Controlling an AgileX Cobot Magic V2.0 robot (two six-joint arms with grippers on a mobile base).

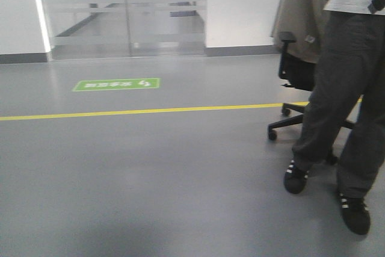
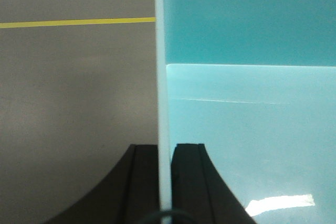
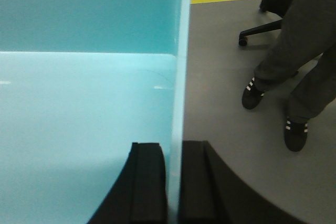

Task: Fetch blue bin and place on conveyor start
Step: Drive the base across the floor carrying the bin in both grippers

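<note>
a person [image 1: 343, 88] in dark trousers and black shoes with white stripes stands on the grey floor [image 1: 150, 179] at the right of the front view. just behind the legs is a black office chair [image 1: 298, 73] with a brownish jacket [image 1: 301, 10] draped over it. a yellow line [image 1: 138, 111] crosses the floor from side to side. a green floor sign [image 1: 116, 84] lies beyond it, and frosted glass doors [image 1: 126, 10] fill the far wall.

the blue bin [image 2: 252, 129] shows only in the two wrist views, carried above the floor between the arms. the left gripper [image 2: 164, 150] is closed on the bin's left wall, one black finger outside and one inside (the thin pale rim runs straight between them). the right gripper [image 3: 173, 148] clamps the opposite wall in the same way.

past the bin's wall, the left wrist view takes in the sign and the yellow line. the right wrist view catches the person's legs and shoes and one wheeled chair foot on the floor near the bin's right side. only the front view shows the doors.
</note>
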